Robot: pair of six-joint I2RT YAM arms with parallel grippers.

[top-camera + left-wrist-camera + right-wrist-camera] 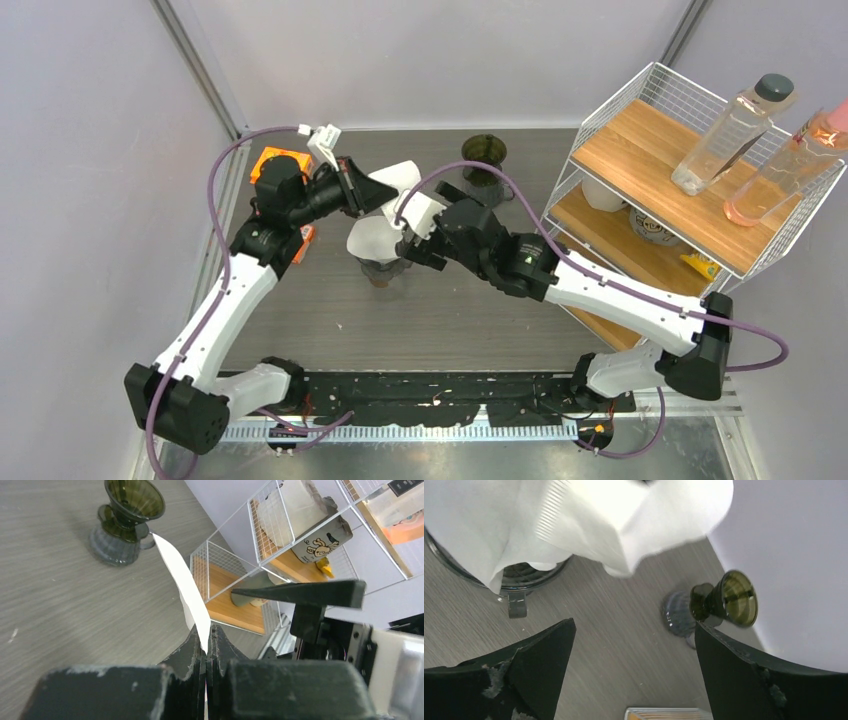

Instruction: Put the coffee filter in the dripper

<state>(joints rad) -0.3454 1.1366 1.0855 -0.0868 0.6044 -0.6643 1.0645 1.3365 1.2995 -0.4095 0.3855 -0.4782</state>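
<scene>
My left gripper (pixel 383 194) is shut on the edge of a white paper coffee filter (pixel 403 178), held above the table. The left wrist view shows the filter (pixel 181 577) edge-on, rising from the closed tips of that gripper (pixel 206 644). The dark green glass dripper (pixel 485 160) stands on a grey ribbed base at the back of the table, beyond the filter (pixel 131 500). My right gripper (pixel 410 240) hangs open just right of the filter, nothing between its fingers (pixel 631 630). The held filter (pixel 659 515) and the dripper (pixel 724 600) both show in its view.
A glass holder (pixel 516 577) with more white filters (pixel 372 240) stands below the held one. A wire shelf with wooden boards (pixel 650 190) fills the right side, bottles (pixel 735 130) on top and a mug (pixel 320 542) inside. An orange box (pixel 278 163) sits behind the left arm.
</scene>
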